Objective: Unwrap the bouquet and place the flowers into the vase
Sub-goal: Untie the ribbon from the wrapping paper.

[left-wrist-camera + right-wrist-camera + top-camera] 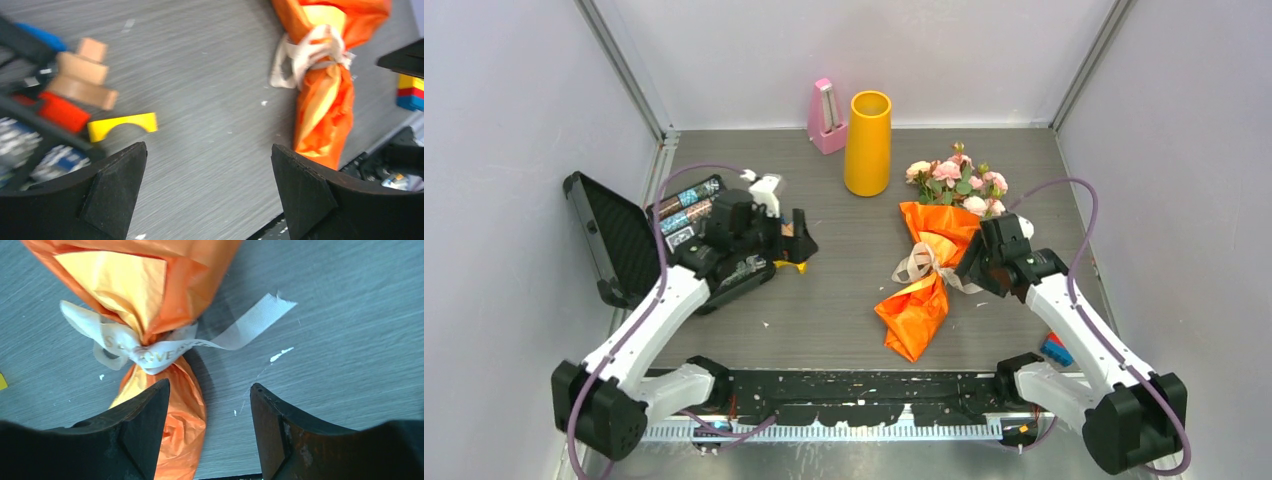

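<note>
The bouquet (929,270) lies on the table right of centre, wrapped in crinkled orange paper and tied with a beige ribbon (150,347). Its pink flowers (959,180) stick out at the far end. The yellow-orange vase (868,143) stands upright at the back. My right gripper (977,262) hangs open just right of the ribbon knot; in the right wrist view the gripper (210,390) has only table and the wrap's edge between its fingers. My left gripper (802,243) is open over the left side; the left wrist view shows this gripper (209,155) holding nothing.
A pink metronome (826,117) stands beside the vase. An open black case (624,240) with small items sits at the left. Wooden blocks (82,75) and a yellow arch block (122,125) lie near it. A coloured block (1055,350) rests by the right arm.
</note>
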`<state>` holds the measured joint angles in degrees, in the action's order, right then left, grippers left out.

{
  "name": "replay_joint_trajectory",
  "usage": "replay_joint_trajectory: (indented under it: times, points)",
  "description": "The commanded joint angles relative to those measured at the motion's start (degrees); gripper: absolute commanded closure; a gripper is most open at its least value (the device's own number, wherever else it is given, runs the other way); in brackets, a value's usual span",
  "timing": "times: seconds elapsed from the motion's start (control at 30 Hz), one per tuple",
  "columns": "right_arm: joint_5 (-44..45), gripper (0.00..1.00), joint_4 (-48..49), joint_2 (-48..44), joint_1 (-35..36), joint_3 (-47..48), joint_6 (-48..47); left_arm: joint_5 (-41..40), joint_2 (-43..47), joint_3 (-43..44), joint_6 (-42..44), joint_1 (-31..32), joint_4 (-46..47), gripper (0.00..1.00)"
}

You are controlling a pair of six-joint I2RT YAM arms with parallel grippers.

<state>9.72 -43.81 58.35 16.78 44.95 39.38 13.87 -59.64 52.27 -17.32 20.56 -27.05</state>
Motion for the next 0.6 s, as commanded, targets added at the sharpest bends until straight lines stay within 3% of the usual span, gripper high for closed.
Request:
replay_joint_trajectory:
  times: [0.0,0.23,0.57]
  points:
    - [-3.5,0.37,4.5,-4.3,-2.1,-4.7,5.1,3.4,-5.4,-0.9,-8.0,8.9,12.9,0.03]
    - [0.4,0.37,6.9,-12.0,-4.3,-12.9,13.8,2.4,-15.8,0.2,-14.5,17.8,23.7,0.05]
    - [5.2,0.37,14.3,-16.2,-4.8,-22.2,24.2,2.5,-24.0,3.7,-14.2,19.7,25.4,0.08]
